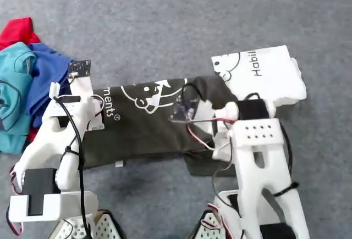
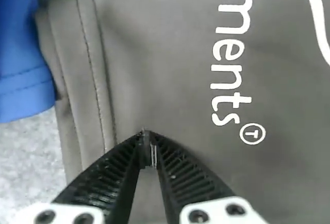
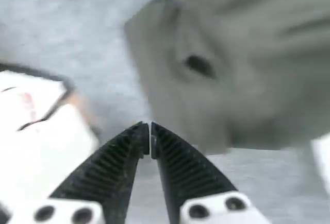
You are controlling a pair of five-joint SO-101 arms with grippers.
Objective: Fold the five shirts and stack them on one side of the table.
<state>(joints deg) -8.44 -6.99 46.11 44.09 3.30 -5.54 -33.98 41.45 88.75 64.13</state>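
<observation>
A dark grey shirt with white print lies partly folded across the middle of the table. My left gripper is down at its left hem; in the left wrist view the gripper is shut, tips pinching a bit of the fabric beside the stitched hem. My right gripper is over the shirt's right end, and its own view shows it shut and holding nothing, above the carpet with the grey shirt beyond. A folded white shirt lies at the back right. Red, teal and blue shirts are piled at the left.
Grey carpet covers the table, with open room along the back. The blue shirt's edge lies right beside the grey shirt's hem. Both arm bases stand at the front edge.
</observation>
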